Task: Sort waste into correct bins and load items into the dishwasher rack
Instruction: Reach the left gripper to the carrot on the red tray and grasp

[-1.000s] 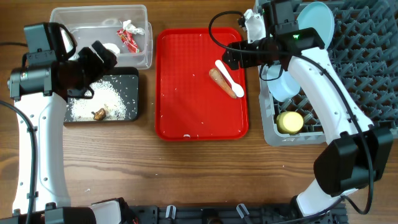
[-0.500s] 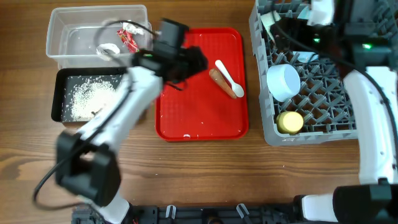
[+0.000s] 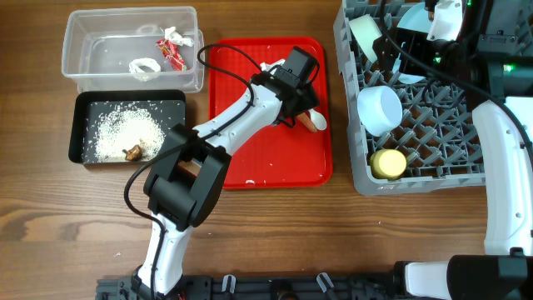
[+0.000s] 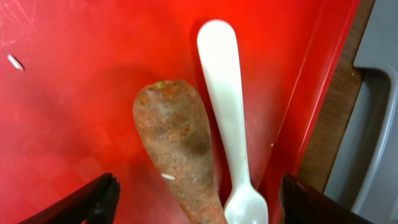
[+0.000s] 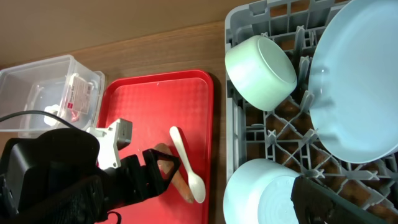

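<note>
While the right gripper (image 3: 437,29) sits over the dishwasher rack (image 3: 433,125), finger state unclear, left gripper (image 4: 198,186) gapes over the red tray (image 4: 74,93): carrot (image 4: 177,155) and white spoon (image 4: 224,112) both lie between its fingers (image 4: 93,199), touching. Closing could pinch both, binning the spoon with waste

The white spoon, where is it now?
In the left wrist view the white spoon lies on the red tray, between the carrot and the tray's right rim.

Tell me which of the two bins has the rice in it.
The black tray, the lower one in the overhead view: rice and a brown bit lie in it. The clear tub holds a red-and-white wrapper and a white scrap.
</note>
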`<action>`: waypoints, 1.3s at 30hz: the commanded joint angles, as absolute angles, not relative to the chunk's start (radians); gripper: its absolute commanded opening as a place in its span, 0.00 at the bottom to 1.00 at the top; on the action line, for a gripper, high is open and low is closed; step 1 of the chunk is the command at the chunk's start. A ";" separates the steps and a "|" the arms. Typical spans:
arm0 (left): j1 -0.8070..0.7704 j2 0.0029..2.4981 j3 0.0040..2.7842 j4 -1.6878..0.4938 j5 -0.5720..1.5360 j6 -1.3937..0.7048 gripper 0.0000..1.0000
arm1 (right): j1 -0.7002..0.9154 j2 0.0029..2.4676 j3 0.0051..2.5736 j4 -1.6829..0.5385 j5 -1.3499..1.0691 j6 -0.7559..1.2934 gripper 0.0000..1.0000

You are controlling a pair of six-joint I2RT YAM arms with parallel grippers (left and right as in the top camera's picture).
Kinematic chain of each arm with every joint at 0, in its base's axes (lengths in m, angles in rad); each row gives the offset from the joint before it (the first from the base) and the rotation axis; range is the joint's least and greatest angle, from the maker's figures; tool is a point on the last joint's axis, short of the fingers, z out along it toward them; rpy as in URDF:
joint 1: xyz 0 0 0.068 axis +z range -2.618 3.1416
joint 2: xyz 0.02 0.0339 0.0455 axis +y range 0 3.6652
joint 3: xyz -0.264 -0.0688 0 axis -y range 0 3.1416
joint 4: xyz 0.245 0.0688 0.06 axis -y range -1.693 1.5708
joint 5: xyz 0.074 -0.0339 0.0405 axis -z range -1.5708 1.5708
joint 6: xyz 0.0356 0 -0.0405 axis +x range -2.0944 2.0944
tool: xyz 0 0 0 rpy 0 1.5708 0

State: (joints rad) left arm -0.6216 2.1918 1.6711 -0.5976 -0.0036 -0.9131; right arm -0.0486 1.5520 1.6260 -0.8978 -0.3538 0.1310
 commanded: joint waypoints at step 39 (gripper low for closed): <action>-0.619 2.384 1.882 -0.876 0.064 -0.824 0.44 | -0.046 1.537 1.628 -0.933 -0.336 0.133 1.00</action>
State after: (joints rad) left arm -0.6453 2.3432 1.8866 -0.8677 0.0193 -0.8013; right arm -0.0486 1.5520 1.6257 -0.9291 -0.3531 0.1310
